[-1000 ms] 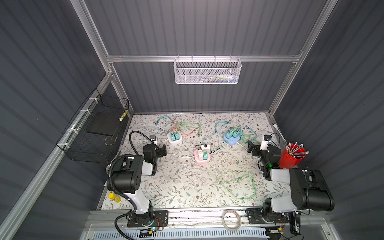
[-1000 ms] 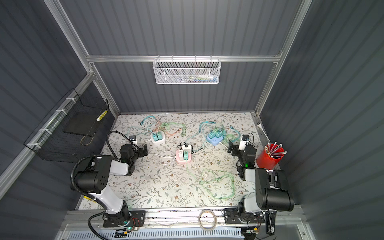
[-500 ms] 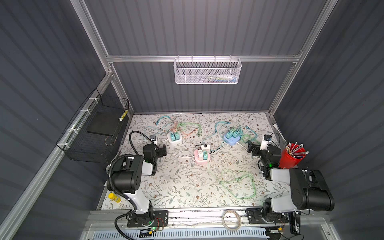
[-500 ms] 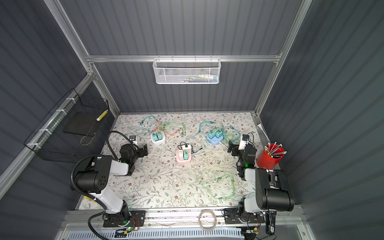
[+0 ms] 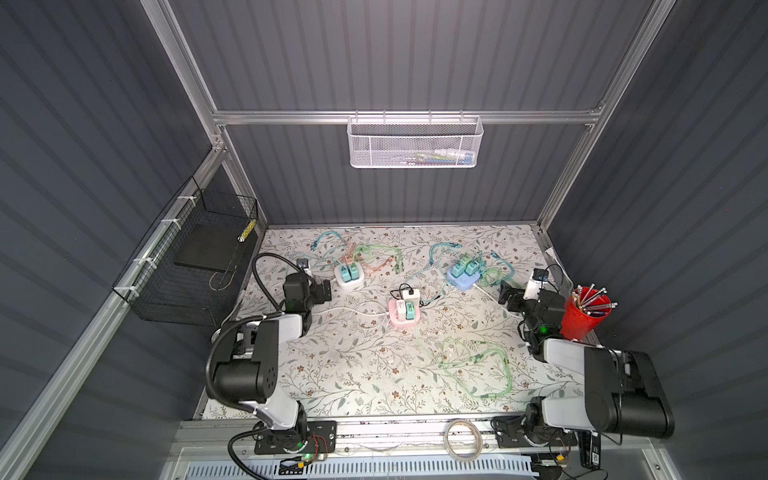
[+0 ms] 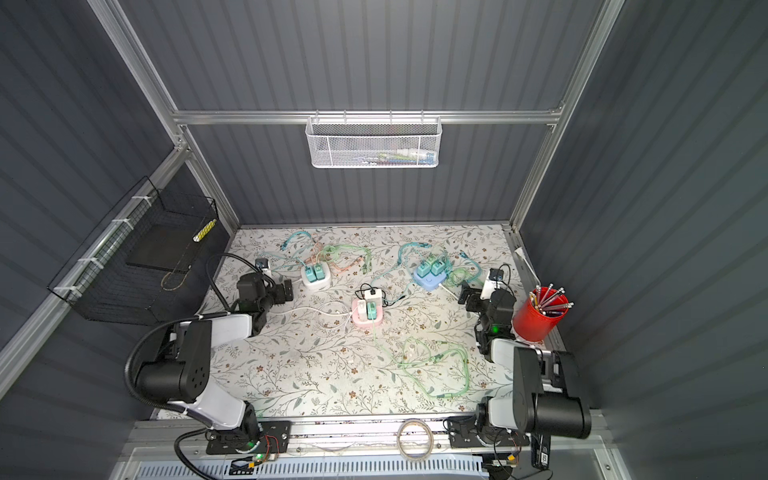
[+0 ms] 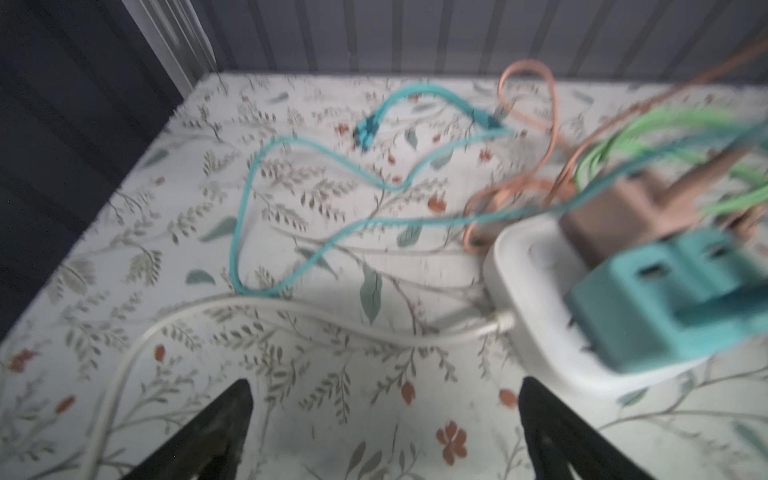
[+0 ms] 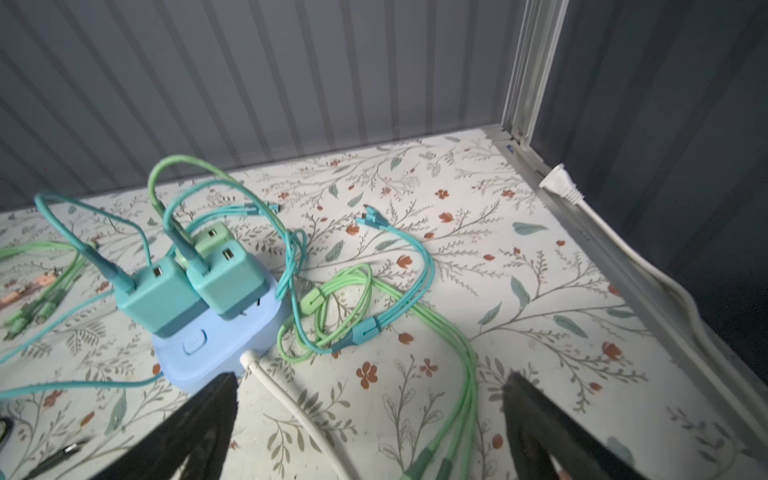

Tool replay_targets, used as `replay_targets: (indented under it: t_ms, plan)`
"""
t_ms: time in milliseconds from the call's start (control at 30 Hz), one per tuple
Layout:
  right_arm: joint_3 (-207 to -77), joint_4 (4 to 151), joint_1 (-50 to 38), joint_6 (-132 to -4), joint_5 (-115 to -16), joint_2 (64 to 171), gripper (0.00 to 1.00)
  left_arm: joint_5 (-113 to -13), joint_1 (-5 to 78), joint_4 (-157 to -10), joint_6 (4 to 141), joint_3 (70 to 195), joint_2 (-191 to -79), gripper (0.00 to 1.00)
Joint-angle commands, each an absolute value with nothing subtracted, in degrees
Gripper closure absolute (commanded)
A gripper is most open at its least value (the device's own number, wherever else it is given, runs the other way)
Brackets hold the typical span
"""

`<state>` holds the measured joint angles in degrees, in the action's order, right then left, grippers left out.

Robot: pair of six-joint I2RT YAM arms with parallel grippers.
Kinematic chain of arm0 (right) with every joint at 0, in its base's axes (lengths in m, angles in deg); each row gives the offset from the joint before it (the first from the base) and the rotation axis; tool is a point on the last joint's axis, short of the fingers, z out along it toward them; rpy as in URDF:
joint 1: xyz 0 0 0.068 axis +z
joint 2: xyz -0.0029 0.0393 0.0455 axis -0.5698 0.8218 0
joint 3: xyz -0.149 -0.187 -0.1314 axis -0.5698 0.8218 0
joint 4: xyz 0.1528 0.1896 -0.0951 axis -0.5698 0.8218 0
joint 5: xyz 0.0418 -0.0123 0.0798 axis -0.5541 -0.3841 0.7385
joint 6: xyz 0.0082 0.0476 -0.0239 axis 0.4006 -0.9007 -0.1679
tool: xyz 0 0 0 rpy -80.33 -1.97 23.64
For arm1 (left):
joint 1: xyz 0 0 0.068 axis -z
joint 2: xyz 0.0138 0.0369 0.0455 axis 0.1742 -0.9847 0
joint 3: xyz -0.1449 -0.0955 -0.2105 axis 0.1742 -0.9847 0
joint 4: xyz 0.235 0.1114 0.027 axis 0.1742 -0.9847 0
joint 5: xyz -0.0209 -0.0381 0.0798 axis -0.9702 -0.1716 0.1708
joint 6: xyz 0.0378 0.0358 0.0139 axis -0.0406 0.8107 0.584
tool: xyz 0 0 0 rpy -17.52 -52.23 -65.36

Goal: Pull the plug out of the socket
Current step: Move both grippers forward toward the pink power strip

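Three sockets stand on the floral table in both top views, each with plugs in it. The white socket [image 5: 350,282] carries two teal plugs [image 5: 349,272]. My left gripper [image 5: 326,289] is open just left of it. The left wrist view is blurred and shows this white socket [image 7: 536,291] with a teal plug [image 7: 665,307] beyond my open left gripper [image 7: 384,415]. The blue socket [image 5: 462,281] holds teal plugs [image 8: 158,295]; my right gripper [image 8: 370,415] is open beside it over a white cord [image 8: 299,411]. The pink socket [image 5: 404,320] sits in the middle.
Loose teal, green and orange cables [image 5: 365,253] lie behind the sockets, and a green cable loop [image 5: 478,365] lies in front right. A red cup of pens [image 5: 585,309] stands beside the right arm. A black wire basket [image 5: 195,266] hangs on the left wall.
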<state>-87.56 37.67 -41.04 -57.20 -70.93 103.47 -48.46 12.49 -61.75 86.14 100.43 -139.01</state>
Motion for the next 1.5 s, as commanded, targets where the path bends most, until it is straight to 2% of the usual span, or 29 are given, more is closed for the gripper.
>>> replay_targets:
  t_ms: [0,167,267,433,567,867,1067,1233,1467]
  plan:
    - [-91.6,52.2,-41.1,-61.8,-66.1,96.6,0.01,-53.7,13.3,-72.4,80.8,103.0,-131.2,0.00]
    - [-89.7,55.6,-40.9,-70.4,-55.1,88.1,0.06,-50.8,23.1,-79.7,85.2,104.6,-123.9,0.00]
    - [-88.1,55.7,-39.8,-75.1,-50.8,85.0,0.09,-52.3,27.9,-82.5,85.8,104.3,-120.4,0.00]
    - [-86.5,57.8,-34.0,-79.4,-50.2,81.6,0.12,-51.8,37.3,-85.5,88.6,102.1,-116.3,0.00]
    - [-86.2,58.6,-24.8,-79.9,-53.9,81.8,0.13,-53.8,43.3,-88.5,90.6,101.6,-116.6,0.00]
    - [-87.7,53.0,-14.1,-84.3,-55.6,94.9,0.17,-64.6,45.6,-90.5,94.0,101.5,-121.5,0.00]
    - [-94.7,55.0,-12.0,-85.4,-51.9,107.2,0.28,-68.8,46.1,-92.3,98.0,105.3,-127.6,0.02]
    - [-97.5,53.7,-10.1,-86.5,-51.4,112.1,0.29,-71.1,46.0,-92.9,101.3,107.4,-131.1,0.02]
    - [-102.9,58.0,-9.0,-87.2,-49.5,119.1,0.37,-72.1,45.9,-93.2,106.8,110.8,-136.9,0.06]
